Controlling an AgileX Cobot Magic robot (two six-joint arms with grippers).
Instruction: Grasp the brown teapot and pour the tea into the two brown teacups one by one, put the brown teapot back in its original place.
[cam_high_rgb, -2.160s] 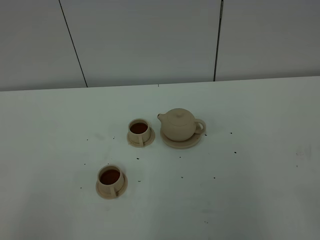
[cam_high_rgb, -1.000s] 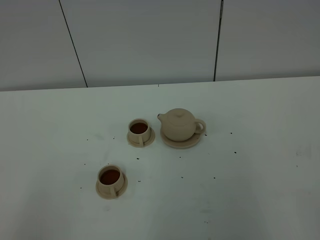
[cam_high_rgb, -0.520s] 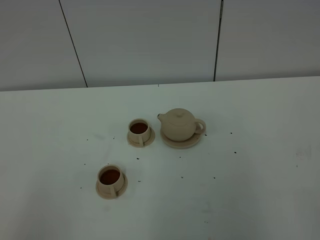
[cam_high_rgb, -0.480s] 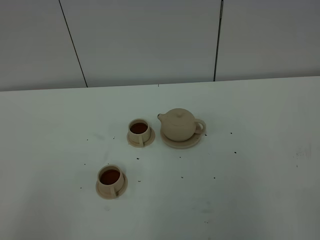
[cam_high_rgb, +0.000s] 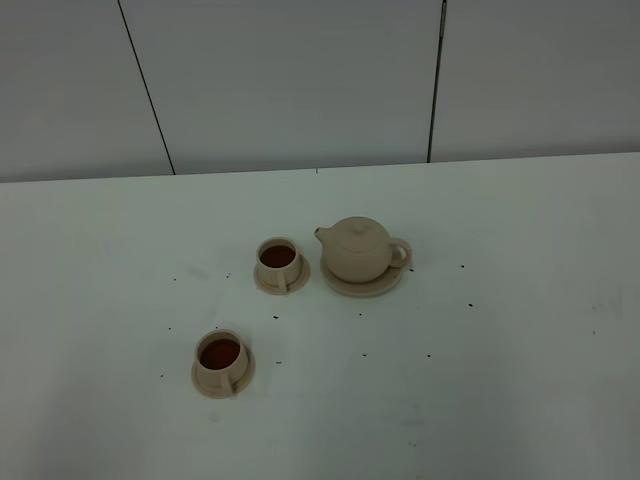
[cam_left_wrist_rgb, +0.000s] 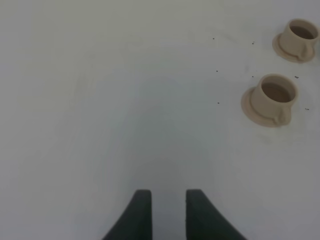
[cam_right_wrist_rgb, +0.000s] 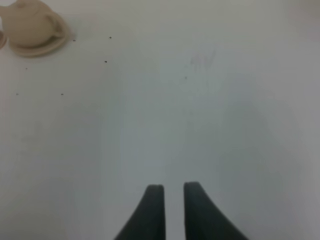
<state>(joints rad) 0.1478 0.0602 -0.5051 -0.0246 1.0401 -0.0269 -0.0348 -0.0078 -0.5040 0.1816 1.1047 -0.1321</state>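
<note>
Brown teapot (cam_high_rgb: 358, 249) upright on wide tan saucer (cam_high_rgb: 389, 284), mid white table (cam_high_rgb: 520, 350), spout toward near teacup (cam_high_rgb: 278, 259). Second teacup (cam_high_rgb: 220, 356) nearer table front, well apart. Both on small saucers, dark tea inside. Left tool (cam_left_wrist_rgb: 167, 201) and right tool (cam_right_wrist_rgb: 173, 194) narrowly parted, holding nothing, above bare table, away from crockery.
</note>
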